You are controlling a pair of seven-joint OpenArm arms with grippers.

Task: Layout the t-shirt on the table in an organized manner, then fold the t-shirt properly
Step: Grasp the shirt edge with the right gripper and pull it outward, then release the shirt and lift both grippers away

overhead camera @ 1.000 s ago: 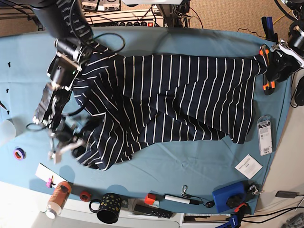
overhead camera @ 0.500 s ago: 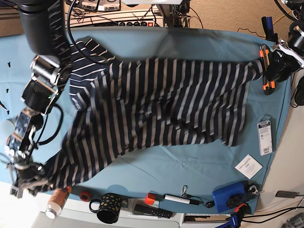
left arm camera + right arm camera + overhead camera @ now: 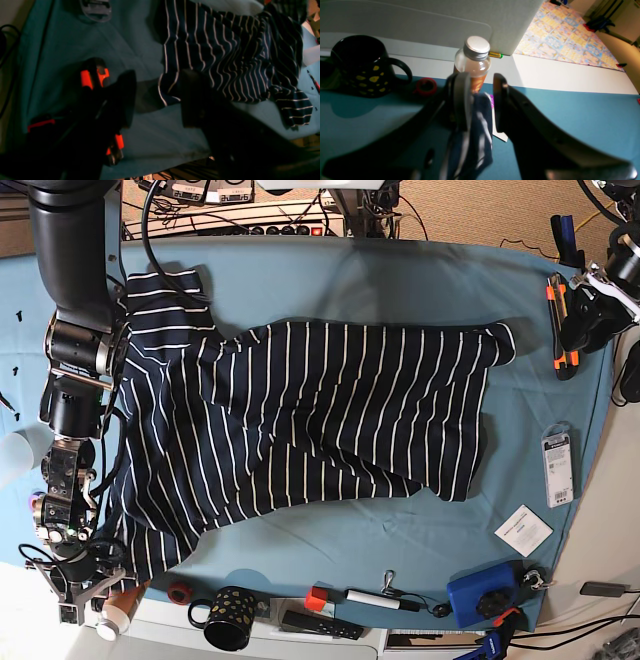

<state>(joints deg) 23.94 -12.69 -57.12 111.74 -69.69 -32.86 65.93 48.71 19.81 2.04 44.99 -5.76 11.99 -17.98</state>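
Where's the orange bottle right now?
In the base view the orange bottle lies at the table's bottom-left corner, beside the right hand. The right wrist view shows it just past the t-shirt corner between that hand's fingers.

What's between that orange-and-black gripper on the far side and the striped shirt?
Only bare teal table: in the base view the left gripper hangs open beside the t-shirt, apart from its nearest corner.

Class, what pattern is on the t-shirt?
Dark navy t-shirt with thin white stripes; clearest in the base view.

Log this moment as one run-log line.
phase: spreading | right gripper: opening on t-shirt hem | left gripper: open, released | table: shirt partly flat
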